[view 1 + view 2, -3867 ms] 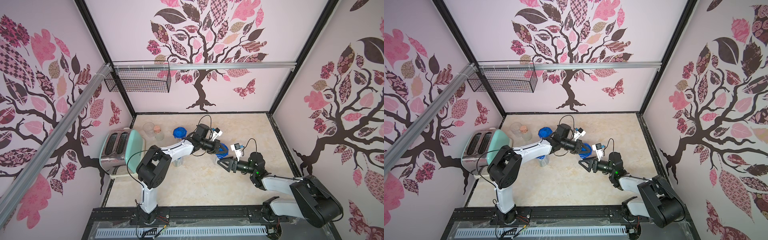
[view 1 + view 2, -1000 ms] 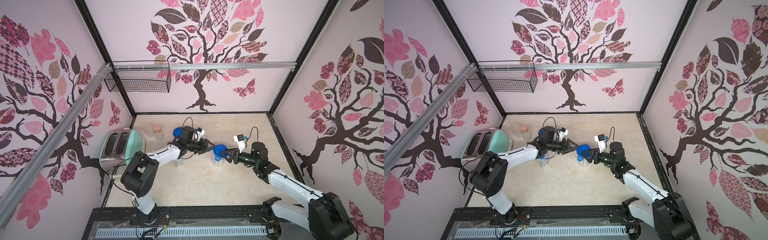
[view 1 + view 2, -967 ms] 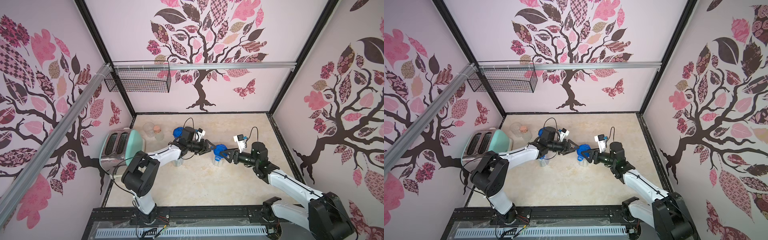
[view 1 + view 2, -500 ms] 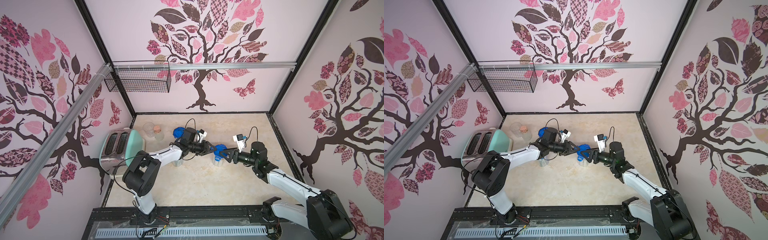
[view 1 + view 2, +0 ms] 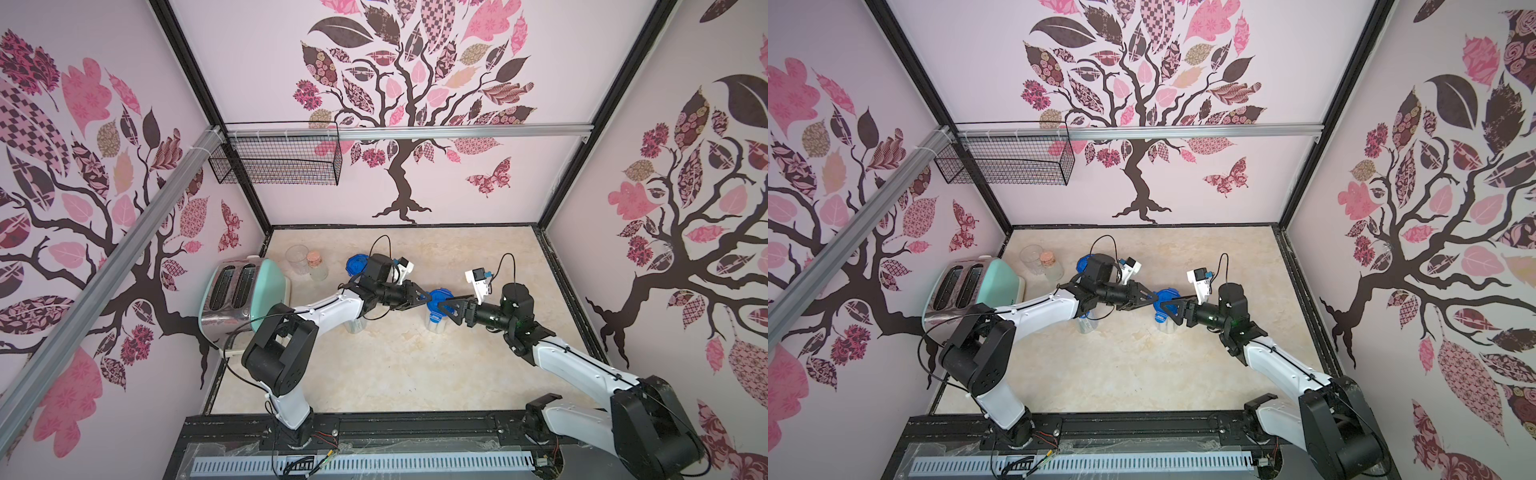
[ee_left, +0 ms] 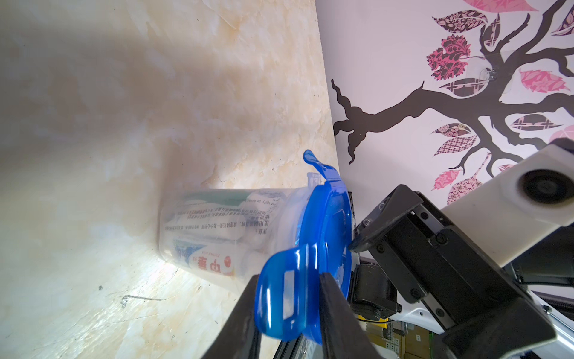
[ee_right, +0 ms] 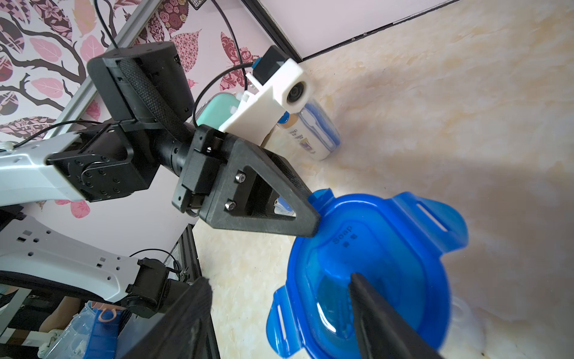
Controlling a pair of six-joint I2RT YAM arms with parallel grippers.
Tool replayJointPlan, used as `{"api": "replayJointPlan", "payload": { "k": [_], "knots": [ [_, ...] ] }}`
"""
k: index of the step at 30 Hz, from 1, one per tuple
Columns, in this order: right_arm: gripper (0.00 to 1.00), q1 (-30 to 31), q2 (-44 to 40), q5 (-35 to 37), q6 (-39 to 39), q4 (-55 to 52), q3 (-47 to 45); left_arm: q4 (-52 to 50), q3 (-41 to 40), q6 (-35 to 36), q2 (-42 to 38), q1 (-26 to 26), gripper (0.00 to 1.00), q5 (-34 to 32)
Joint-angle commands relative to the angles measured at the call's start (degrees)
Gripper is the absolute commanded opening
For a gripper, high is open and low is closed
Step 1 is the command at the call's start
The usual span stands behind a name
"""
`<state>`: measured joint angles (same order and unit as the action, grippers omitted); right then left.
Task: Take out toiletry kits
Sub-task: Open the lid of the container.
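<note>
Two claws on one job, unclipping canister point(image 5: 435, 323): my left claw point(image 6: 289, 276) nips blue lid clip point(image 6: 279, 304), right claw point(image 7: 279, 277) gapes above lid point(image 7: 388, 248). Toiletry kit point(image 6: 211, 236) inside. Next, likely: pry clip outward, gently.

We place the middle canister point(image 5: 435, 323) near the table's point(image 5: 395, 365) centre, kit items point(image 6: 214, 230) in it, lid point(image 5: 439, 297) on it. The left gripper point(image 5: 426, 298) meets that lid from nine o'clock, the right gripper point(image 5: 447, 309) from three. A second canister point(image 5: 355, 326) stands at nine under the left forearm point(image 5: 328, 307), a third canister point(image 5: 353, 264) at ten, jar point(image 5: 318, 269) and cup point(image 5: 297, 259) beyond it, toaster point(image 5: 237, 297) farthest at nine.
</note>
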<state>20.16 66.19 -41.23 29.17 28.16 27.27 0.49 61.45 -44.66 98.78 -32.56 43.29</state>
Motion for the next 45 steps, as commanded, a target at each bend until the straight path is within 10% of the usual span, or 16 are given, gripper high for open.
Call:
{"api": "replayJointPlan", "payload": {
  "k": [1,28,45],
  "knots": [
    [0.73,-0.04,0.68,-0.79,0.34,-0.99,-0.95,-2.82,1.30,2.37,-1.92,0.20,0.33,-1.67],
    [0.73,0.05,0.89,-1.21,0.62,-0.25,-0.55,-4.18,2.79,3.97,-3.38,-0.49,0.01,-0.66],
    [0.81,-0.04,-5.80,4.31,0.80,-0.66,-0.49,-5.72,5.47,6.12,-3.60,-2.71,0.00,-0.40]
  ]
}}
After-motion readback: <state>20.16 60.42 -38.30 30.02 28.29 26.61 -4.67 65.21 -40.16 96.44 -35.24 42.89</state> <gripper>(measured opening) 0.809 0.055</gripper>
